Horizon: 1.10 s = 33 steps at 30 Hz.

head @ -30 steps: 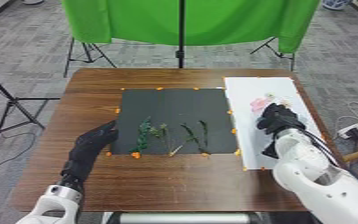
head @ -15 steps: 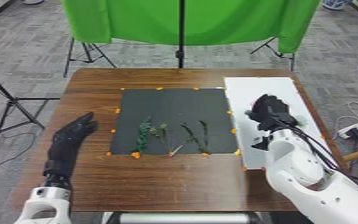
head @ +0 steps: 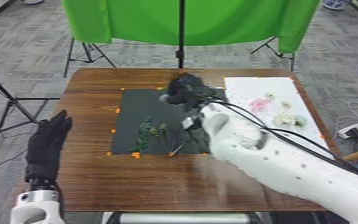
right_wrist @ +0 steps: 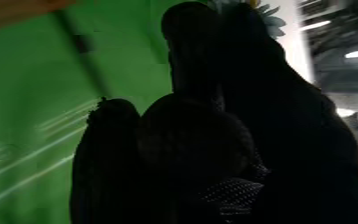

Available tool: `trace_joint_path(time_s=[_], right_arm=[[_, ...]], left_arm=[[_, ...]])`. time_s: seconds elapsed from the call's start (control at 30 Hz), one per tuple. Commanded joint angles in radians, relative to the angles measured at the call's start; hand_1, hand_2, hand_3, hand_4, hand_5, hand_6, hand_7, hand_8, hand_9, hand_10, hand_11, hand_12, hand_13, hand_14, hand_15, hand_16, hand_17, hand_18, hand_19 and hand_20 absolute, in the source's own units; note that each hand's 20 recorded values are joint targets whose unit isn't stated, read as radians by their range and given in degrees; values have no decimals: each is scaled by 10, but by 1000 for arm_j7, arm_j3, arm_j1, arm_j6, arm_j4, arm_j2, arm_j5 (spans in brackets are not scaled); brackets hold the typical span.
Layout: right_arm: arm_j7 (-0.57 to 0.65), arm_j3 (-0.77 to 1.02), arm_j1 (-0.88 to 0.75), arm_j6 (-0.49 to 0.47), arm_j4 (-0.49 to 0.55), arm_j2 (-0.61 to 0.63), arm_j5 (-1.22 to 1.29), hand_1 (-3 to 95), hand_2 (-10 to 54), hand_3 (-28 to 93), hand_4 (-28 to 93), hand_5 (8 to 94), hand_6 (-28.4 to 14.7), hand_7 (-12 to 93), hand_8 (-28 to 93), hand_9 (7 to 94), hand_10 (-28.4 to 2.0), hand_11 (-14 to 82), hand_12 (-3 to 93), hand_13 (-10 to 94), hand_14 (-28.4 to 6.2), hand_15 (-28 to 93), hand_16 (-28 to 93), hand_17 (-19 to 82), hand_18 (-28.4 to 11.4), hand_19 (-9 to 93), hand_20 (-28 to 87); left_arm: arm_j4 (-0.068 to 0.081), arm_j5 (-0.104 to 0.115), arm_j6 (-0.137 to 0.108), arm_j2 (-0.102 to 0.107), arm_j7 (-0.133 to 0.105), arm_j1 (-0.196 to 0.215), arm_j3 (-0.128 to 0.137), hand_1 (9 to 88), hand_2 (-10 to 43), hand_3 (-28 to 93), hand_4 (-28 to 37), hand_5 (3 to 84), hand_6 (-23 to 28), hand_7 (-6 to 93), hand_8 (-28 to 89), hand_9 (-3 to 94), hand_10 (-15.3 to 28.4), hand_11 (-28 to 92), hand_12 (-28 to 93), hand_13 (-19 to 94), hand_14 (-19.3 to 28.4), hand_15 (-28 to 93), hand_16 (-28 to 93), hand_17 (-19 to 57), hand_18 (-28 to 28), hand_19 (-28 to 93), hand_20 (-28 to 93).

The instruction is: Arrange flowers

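- Right hand is at the dark mat's far edge, its grip unclear.
- Left hand is open by the table's left edge.
- Flowers dot the white sheet; leafy stems lie toward the mat's near edge.

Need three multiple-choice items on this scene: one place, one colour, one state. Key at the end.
1. Where is the pink flower?
A) On the dark mat
B) On the white sheet
C) In the left hand

2. What colour is the cloth hung beyond the table?
A) Green
B) Blue
C) Red

3. How are the left hand's fingers?
A) Curled into a fist
B) Pinching a stem
C) Extended, holding nothing

Key:
1-B: the head view shows the petals against the white sheet.
2-A: the cloth past the table's far edge is green.
3-C: the fingers point out from the palm, with no stem among them.
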State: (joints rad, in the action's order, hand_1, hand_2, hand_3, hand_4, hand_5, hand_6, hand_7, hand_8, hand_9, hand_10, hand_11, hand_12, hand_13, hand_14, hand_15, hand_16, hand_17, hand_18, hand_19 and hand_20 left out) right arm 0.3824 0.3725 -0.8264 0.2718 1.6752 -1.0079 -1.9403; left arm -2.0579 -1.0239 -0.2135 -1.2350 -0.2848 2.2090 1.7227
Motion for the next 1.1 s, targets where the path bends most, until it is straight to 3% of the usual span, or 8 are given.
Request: trace_joint_path(time_s=[0.03,0.4,0.43,0.53,0.6,0.7,0.8,1.1], right_arm=[[-19,-132,102,-78,-86,-222,6,634,-95,509,-136,816,-9,185,133,923,-93,182,367,937,-7,594,279,725,-65,932,488],[8,-177,95,-119,-233,-271,-26,627,-95,518,-143,811,-4,191,119,919,-92,183,368,937,-9,588,286,723,-67,932,488],[12,-171,90,-137,-236,-271,-31,626,-95,520,-141,811,-4,190,116,919,-93,183,368,937,-9,588,286,723,-67,932,488],[15,-174,87,-152,-243,-269,-35,618,-95,524,-133,812,-3,182,103,915,-97,181,373,937,-11,585,288,719,-69,932,488],[19,-174,84,-162,-242,-268,-39,615,-95,511,-127,807,-2,170,98,913,-100,173,377,937,-12,580,294,718,-70,932,485],[17,-169,79,-175,-242,-269,-34,613,-95,499,-123,798,-3,161,92,909,-102,171,379,937,-13,574,298,715,-69,932,481],[17,-169,77,-187,-226,-260,-32,612,-95,480,-109,786,-8,149,88,905,-104,172,378,937,-13,570,307,714,-68,932,475],[23,-118,67,-234,-163,-218,-8,541,-95,550,-149,721,-17,136,20,878,-104,195,360,937,-13,563,310,710,-69,932,464]], left_arm=[[1,4,4,12,4,-10,-36,153,136,614,-282,429,56,43,-53,401,127,100,132,260,142,90,51,10,127,39,184],[11,10,17,15,-7,-24,-47,152,131,620,-283,426,56,47,-52,400,126,104,134,260,144,103,50,9,128,45,186],[13,10,18,15,-9,-26,-47,159,101,631,-282,425,56,48,-51,399,126,104,135,260,144,105,50,8,128,46,185],[25,-43,43,10,-32,-25,-36,263,-57,648,-224,400,58,49,-49,387,120,107,139,261,142,108,49,8,138,51,181],[27,-49,60,7,-32,-22,-27,329,-92,612,-168,360,54,51,-46,358,109,103,143,257,137,101,52,9,150,52,175],[40,-41,67,5,-31,-19,-18,365,-95,587,-149,325,48,53,-48,328,98,97,147,247,132,85,55,7,162,48,171],[44,-4,66,2,-43,-5,-12,370,-95,579,-149,321,47,55,-47,323,97,95,152,244,132,77,61,5,163,42,169],[45,17,71,-8,-38,6,-10,354,-95,579,-163,335,46,55,-47,327,98,92,161,243,133,74,76,1,158,32,174]])
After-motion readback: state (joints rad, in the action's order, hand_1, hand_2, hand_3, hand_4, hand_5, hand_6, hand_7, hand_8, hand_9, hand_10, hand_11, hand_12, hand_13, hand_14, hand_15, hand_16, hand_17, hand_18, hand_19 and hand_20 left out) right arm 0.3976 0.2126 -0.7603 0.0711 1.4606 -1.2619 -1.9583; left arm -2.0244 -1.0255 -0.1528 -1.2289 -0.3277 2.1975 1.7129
